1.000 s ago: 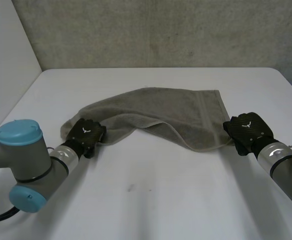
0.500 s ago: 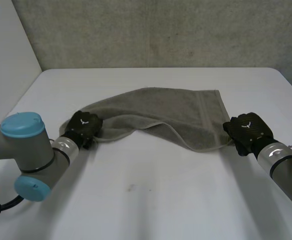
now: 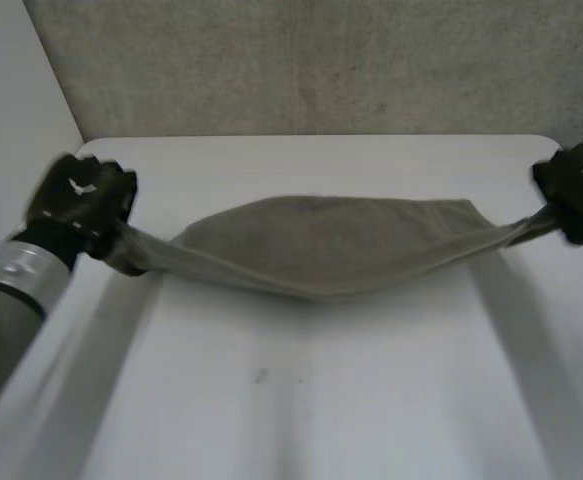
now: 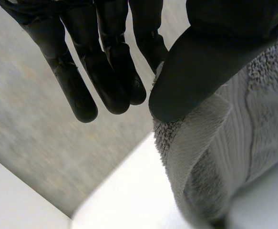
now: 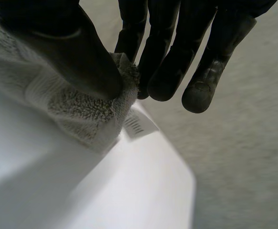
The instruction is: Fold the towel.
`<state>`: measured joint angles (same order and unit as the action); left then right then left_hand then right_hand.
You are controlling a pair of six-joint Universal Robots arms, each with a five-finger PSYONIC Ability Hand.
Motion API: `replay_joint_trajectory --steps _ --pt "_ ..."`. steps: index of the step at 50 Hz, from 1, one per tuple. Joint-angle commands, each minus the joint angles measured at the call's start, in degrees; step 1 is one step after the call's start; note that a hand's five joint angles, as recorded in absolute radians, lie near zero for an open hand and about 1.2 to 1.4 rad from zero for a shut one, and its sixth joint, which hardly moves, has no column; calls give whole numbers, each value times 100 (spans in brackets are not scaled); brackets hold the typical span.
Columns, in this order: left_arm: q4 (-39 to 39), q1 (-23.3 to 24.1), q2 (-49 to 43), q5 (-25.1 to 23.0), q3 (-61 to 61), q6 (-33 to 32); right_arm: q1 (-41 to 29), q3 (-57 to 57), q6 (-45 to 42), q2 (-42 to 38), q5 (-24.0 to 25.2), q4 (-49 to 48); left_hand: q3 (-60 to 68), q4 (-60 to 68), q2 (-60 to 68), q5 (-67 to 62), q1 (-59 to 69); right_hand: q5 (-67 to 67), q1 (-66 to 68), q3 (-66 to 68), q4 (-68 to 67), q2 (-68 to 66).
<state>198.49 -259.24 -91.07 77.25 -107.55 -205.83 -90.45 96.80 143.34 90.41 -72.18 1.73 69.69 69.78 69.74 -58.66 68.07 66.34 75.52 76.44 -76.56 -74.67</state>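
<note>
A grey-brown towel (image 3: 321,245) hangs stretched between both hands above the white table (image 3: 301,400), sagging in the middle. My left hand (image 3: 79,200) is raised at the towel's left end and pinches a corner of the towel (image 4: 200,157) between the thumb (image 4: 200,71) and the fingers. My right hand (image 3: 581,190) is raised at the towel's right end. There the thumb (image 5: 77,52) presses the towel's corner (image 5: 86,107) against the fingers, with a small white label (image 5: 139,125) hanging from it.
A grey wall (image 3: 321,65) runs behind the table's far edge. The table's left edge (image 3: 61,170) lies close under my left hand, with a pale wall beyond it.
Both hands have lifted off the table and moved apart, outward and away. The towel, earlier lying bunched on the table, now hangs taut between them.
</note>
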Motion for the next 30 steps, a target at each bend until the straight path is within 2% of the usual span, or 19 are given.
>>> replay_joint_trajectory --steps 1,6,13,18,21,23,28,30 --pt "-855 -399 1494 -737 15 95 291 -714 28 1013 46 881 1031 1022 1026 -1134 1193 366 448 356 -344 -533" --pt "-1032 -382 1680 -790 41 367 282 -899 -42 970 55 1390 1031 1022 1026 -1134 1193 366 448 356 -344 -533" --pt "-1015 -443 1514 -817 -56 605 309 -768 -419 672 46 1620 1031 1022 1026 -1134 1193 366 448 356 -344 -533" --pt "-997 -452 532 -799 102 561 291 -793 -684 224 46 1603 1031 1022 1026 -1134 1193 366 448 356 -344 -533" --pt "-971 -443 257 -799 235 544 291 -934 -702 -197 20 1559 1031 1022 1026 -1134 1193 366 448 356 -344 -533" --pt "-883 -365 -347 -756 637 561 282 -1084 -693 -446 -6 1550 1031 1022 1026 -1134 1193 366 448 356 -344 -533" --pt "-883 -294 -895 -720 1184 579 -68 -1723 -605 -1173 -85 1541 1031 1022 1026 -1134 1193 366 448 356 -344 -533" --pt "-883 -93 -1481 -694 1962 605 -298 -2077 -561 -1474 -173 1533 1031 1022 1026 -1134 1193 366 448 356 -344 -533"
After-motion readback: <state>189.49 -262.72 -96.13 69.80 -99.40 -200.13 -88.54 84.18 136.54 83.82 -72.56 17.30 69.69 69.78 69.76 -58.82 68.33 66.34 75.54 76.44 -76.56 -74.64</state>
